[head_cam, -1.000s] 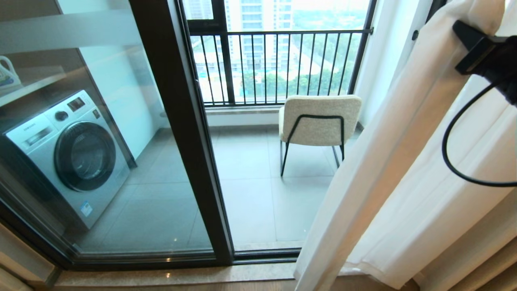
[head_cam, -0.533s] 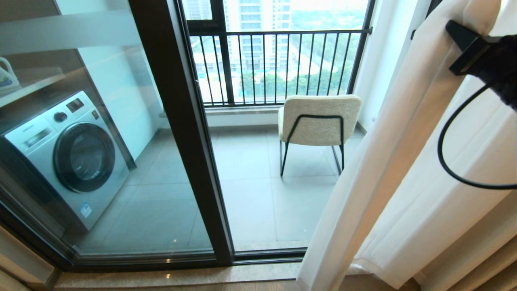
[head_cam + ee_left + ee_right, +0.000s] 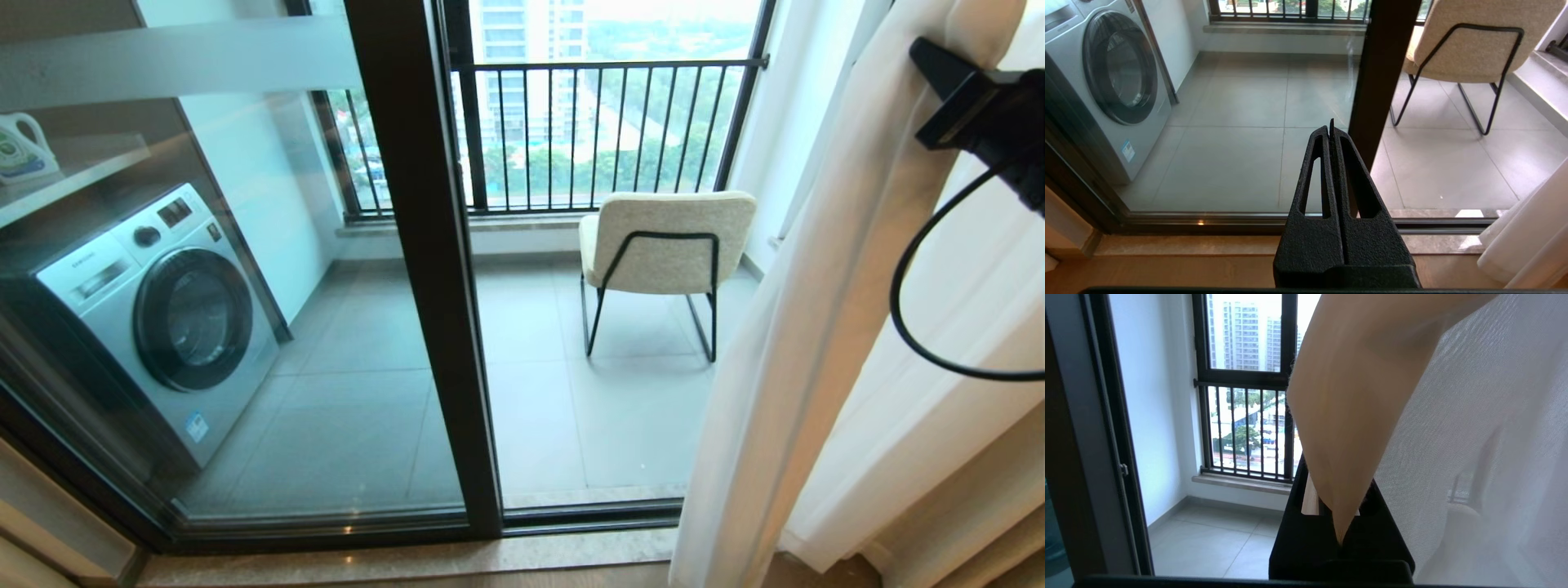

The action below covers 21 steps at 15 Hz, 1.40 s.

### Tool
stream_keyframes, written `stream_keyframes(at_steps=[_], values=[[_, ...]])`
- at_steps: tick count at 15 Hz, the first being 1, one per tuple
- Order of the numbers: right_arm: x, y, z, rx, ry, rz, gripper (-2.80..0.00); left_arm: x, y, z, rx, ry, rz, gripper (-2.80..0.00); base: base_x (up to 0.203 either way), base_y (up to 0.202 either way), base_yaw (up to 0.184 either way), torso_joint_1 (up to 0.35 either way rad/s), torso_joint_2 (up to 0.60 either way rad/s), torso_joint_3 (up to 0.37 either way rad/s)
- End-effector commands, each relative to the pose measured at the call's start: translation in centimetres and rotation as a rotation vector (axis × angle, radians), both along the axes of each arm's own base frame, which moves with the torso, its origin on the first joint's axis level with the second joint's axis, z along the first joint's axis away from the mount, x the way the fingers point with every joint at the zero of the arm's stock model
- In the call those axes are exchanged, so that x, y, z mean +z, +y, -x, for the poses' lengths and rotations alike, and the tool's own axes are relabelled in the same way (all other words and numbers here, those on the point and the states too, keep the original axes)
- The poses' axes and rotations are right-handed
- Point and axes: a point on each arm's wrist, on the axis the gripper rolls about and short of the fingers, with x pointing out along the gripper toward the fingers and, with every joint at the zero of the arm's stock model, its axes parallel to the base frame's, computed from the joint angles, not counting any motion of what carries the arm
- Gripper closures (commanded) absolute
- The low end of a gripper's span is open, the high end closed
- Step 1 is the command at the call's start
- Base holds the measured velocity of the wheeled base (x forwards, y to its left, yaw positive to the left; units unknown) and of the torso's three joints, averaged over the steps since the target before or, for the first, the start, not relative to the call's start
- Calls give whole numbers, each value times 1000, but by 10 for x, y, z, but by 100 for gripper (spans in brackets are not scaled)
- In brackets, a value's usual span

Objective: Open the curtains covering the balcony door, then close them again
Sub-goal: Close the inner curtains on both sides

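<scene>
The balcony door (image 3: 424,269) is glass in a dark frame, and most of it stands uncovered. The sheer white curtains (image 3: 816,327) hang bunched at the right. My right gripper (image 3: 931,61) is high at the right, shut on a fold at the curtain's leading edge. In the right wrist view that pinched fold (image 3: 1347,428) looks tan and runs down between the black jaws, with see-through fabric (image 3: 1474,437) beside it. My left gripper (image 3: 1331,130) is shut and empty, held low in front of the door sill.
Behind the glass are a silver washing machine (image 3: 163,318), a cream chair (image 3: 665,241) and a black railing (image 3: 604,131). A detergent bottle (image 3: 24,151) sits on a shelf. A black cable (image 3: 906,310) loops under my right wrist. A stone sill (image 3: 408,559) runs below the door.
The whole picture has shifted right, so the camera has moved. The curtain's edge now stands farther right of the door post, uncovering more glass. My right gripper keeps its hold.
</scene>
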Motion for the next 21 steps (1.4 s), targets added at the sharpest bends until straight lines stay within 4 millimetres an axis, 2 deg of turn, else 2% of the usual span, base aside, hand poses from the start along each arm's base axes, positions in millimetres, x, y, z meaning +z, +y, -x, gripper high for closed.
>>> stream_keyframes(at_steps=[1, 21], values=[[1, 0, 0, 2, -7, 0, 0, 0, 0, 0, 0, -1, 1, 0, 0, 194, 8, 7, 2, -1], [3, 5, 0, 19, -17, 4, 0, 0, 0, 0, 0, 0, 0, 0, 0, 191, 2, 1, 3, 3]])
